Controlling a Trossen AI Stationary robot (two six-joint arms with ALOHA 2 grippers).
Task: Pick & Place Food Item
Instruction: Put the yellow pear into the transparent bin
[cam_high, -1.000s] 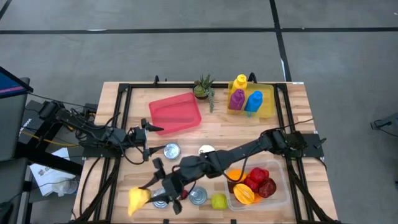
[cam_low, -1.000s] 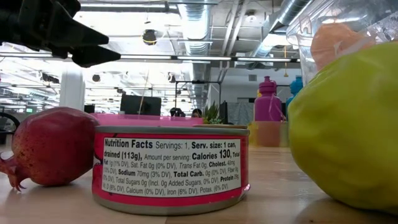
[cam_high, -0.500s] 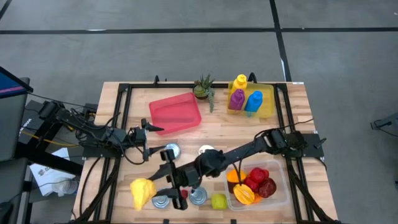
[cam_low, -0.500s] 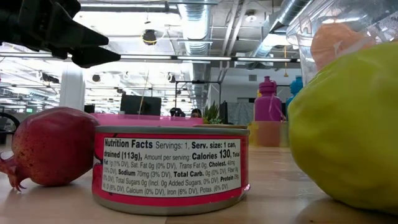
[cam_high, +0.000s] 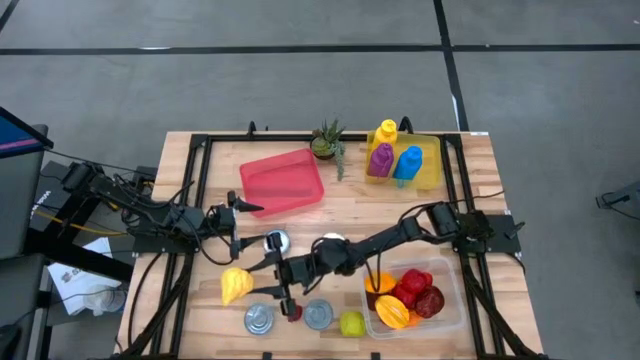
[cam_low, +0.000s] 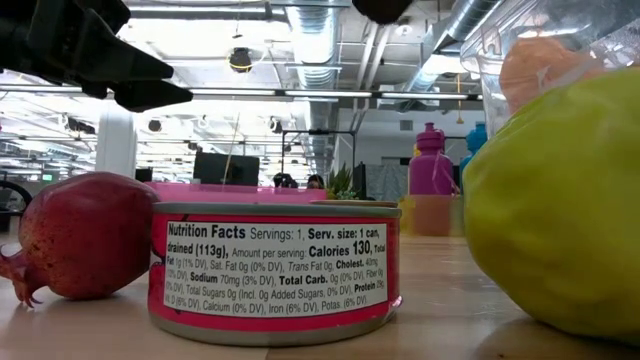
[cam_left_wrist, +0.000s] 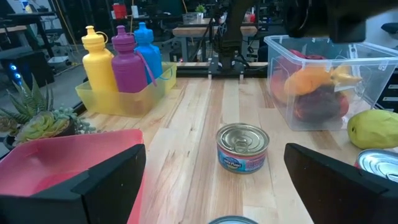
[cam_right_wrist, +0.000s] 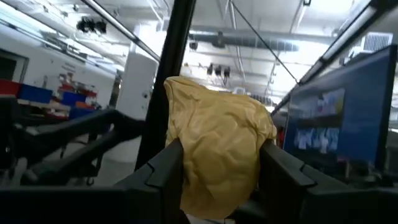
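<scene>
gripping a yellow, possibly crumpled food item (cam_high: 236, 285) in the right gripper (cam_high: 247, 285) above the table (cam_high: 470, 180), left gripper (cam_high: 237, 222) waiting wide open near the red tray (cam_high: 283, 181)

On the counter (cam_left_wrist: 205, 118) stands 1 can (cam_left_wrist: 242, 147) between 2 dark fingers (cam_left_wrist: 93, 190), which are wide apart. Behind are 3 bottles (cam_left_wrist: 127, 62), a red tray (cam_left_wrist: 56, 168) and a clear box (cam_left_wrist: 323, 81).

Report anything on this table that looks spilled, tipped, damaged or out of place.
Nothing stands out. The cans stand upright, the bottles sit in their yellow tray, and the fruit bin is intact. The right gripper holds a crinkled yellow food item in the air.
</scene>
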